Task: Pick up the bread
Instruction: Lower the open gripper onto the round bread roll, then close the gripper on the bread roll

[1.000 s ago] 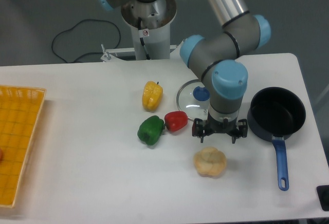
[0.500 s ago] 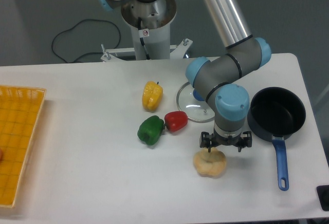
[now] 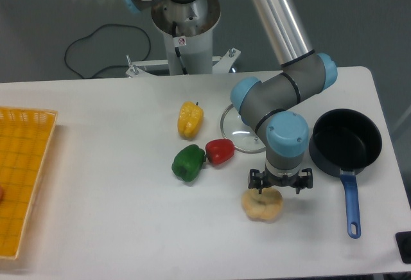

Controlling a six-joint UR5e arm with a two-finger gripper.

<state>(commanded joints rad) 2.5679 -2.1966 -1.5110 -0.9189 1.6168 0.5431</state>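
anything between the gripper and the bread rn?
Nothing. In the fixed camera view the gripper sits directly over the bread, overlapping its top edge. No other object intervenes; whether the fingers touch it can't be told.

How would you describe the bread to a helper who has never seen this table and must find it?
Start at the black pot with the blue handle on the table's right side. Nearer the front edge and to its left, right under the arm's claw, lies the bread. It is a pale tan, lobed bun, unlike the glossy yellow, green and red peppers farther left.

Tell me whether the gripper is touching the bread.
Cannot tell. The fixed camera shows the gripper overlapping the bread's top edge, hiding any contact or gap.
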